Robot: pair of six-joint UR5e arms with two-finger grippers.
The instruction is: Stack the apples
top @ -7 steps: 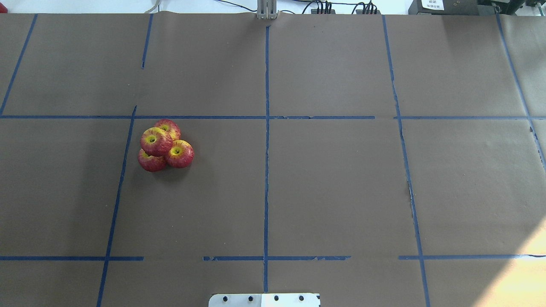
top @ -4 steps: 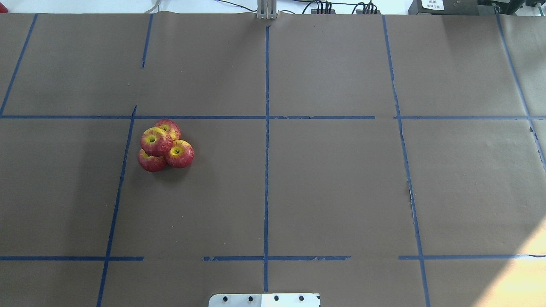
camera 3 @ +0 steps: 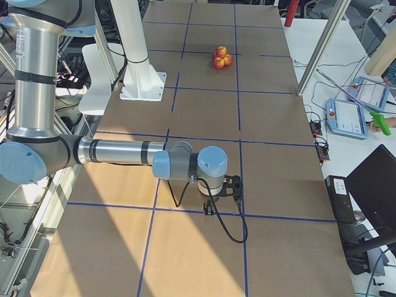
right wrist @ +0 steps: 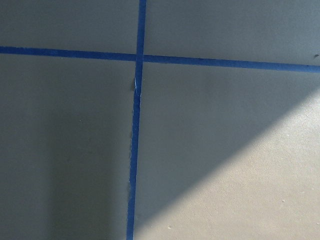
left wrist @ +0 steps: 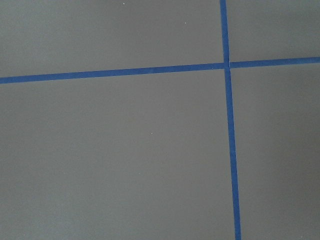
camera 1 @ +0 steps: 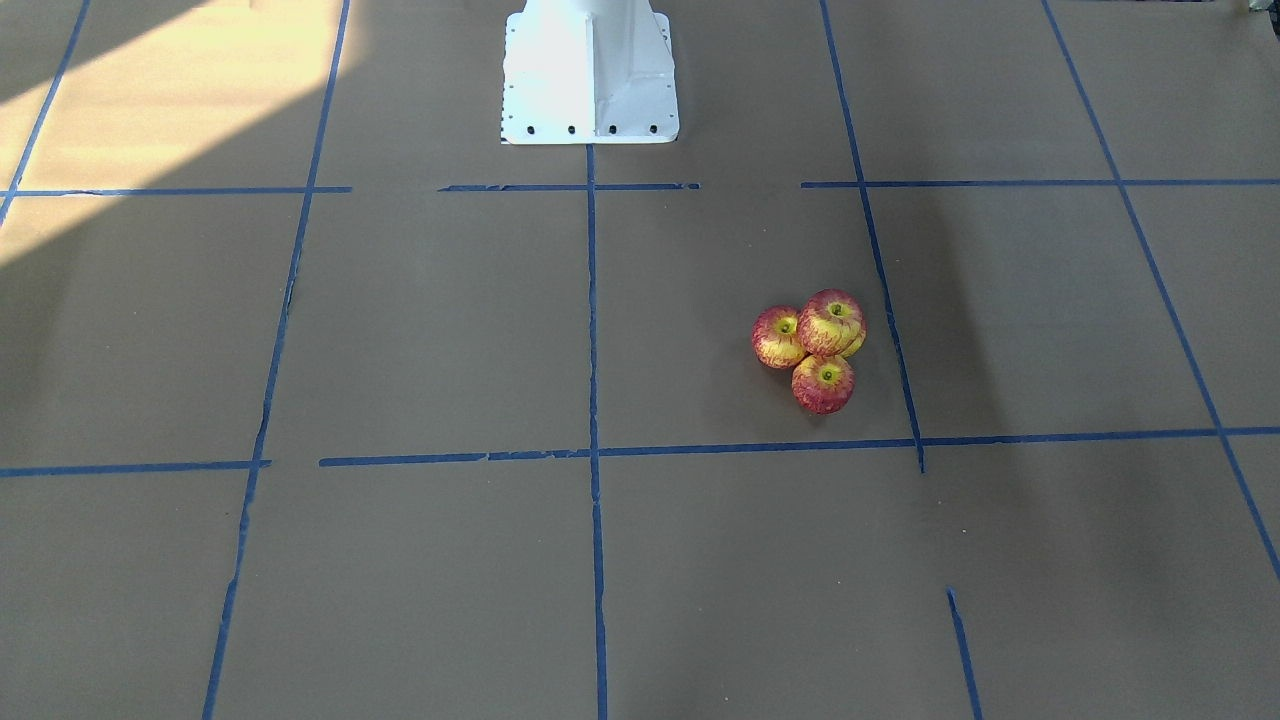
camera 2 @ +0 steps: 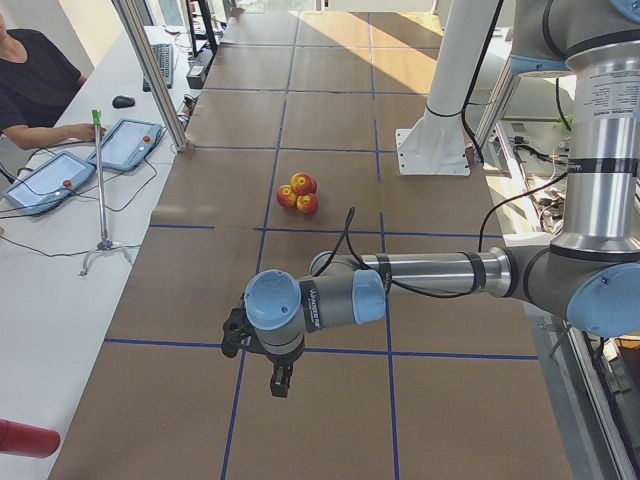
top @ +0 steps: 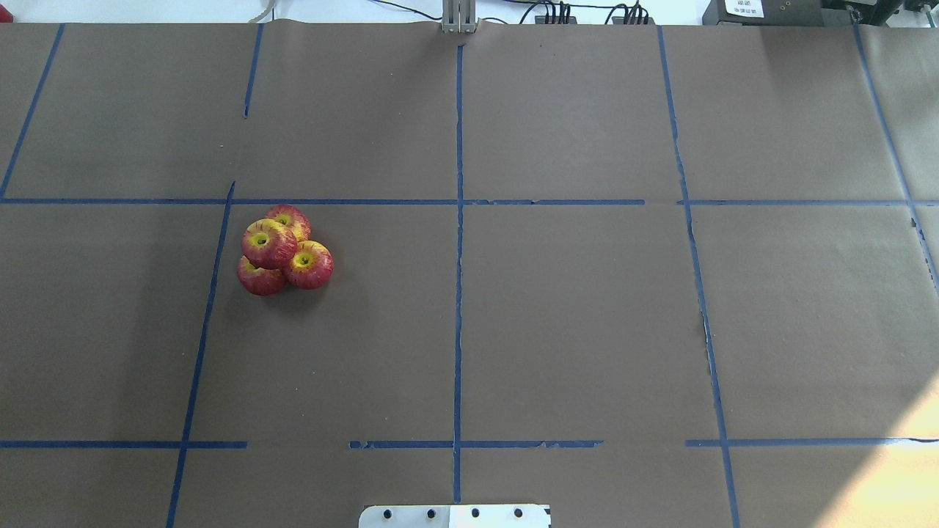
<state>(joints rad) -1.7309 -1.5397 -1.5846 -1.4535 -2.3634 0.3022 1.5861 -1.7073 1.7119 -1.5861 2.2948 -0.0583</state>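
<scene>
Four red-and-yellow apples [top: 285, 257] sit in a tight cluster on the brown paper, left of the middle line. One apple [top: 268, 243] rests on top of the three others. The cluster also shows in the front-facing view [camera 1: 823, 350], the left view [camera 2: 298, 192] and the right view [camera 3: 221, 57]. My left gripper [camera 2: 280, 385] hangs over the table end, far from the apples, seen only in the left view. My right gripper [camera 3: 210, 207] hangs over the opposite end, seen only in the right view. I cannot tell whether either is open or shut. Both wrist views show only paper and tape.
Blue tape lines [top: 458, 242] divide the brown paper into squares. The white robot base [camera 1: 588, 70] stands at the robot's edge. Operators' tablets [camera 2: 128, 143] and a stand lie on a white side table beyond the far edge.
</scene>
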